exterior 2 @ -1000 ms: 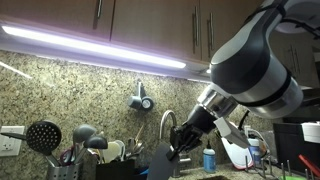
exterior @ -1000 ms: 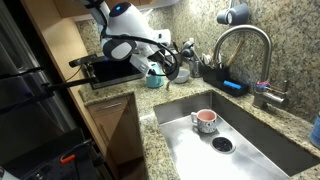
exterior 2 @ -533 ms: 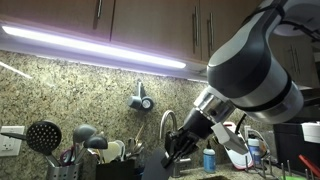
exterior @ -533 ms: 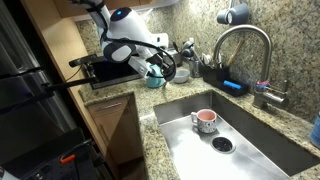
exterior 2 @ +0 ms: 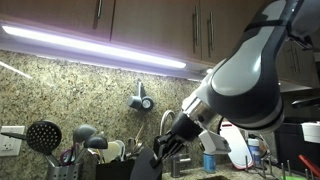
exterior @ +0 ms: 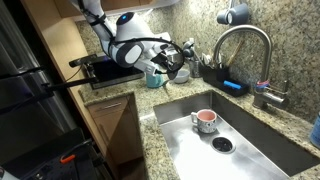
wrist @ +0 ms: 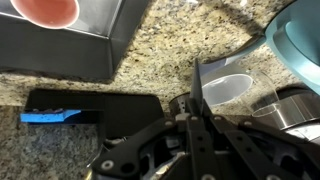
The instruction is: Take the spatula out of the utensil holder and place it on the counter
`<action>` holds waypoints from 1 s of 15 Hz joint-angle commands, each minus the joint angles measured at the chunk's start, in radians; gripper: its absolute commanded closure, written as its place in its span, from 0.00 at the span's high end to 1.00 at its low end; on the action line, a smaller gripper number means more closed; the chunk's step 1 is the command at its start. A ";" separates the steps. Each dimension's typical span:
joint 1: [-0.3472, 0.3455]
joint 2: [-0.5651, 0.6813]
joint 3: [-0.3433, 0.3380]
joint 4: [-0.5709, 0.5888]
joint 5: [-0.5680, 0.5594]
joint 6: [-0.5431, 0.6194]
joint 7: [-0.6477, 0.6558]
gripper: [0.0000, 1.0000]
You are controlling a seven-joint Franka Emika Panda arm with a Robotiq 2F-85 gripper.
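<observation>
My gripper (wrist: 197, 78) hangs over the granite counter (wrist: 150, 50) by the utensil holder (exterior: 182, 68). Its fingers are pinched. The black spatula (wrist: 226, 88) is held between my fingertips, near the teal jug (wrist: 300, 40).

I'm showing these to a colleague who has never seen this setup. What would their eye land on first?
The bulky white-and-grey robot arm fills the right side of an exterior view, reaching down toward the back of the speckled granite counter. Next come the pink cup standing in the steel sink and the bright light strip under the wooden cabinets.
</observation>
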 commanded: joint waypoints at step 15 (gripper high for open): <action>0.283 0.137 -0.243 0.036 -0.112 0.003 0.168 0.04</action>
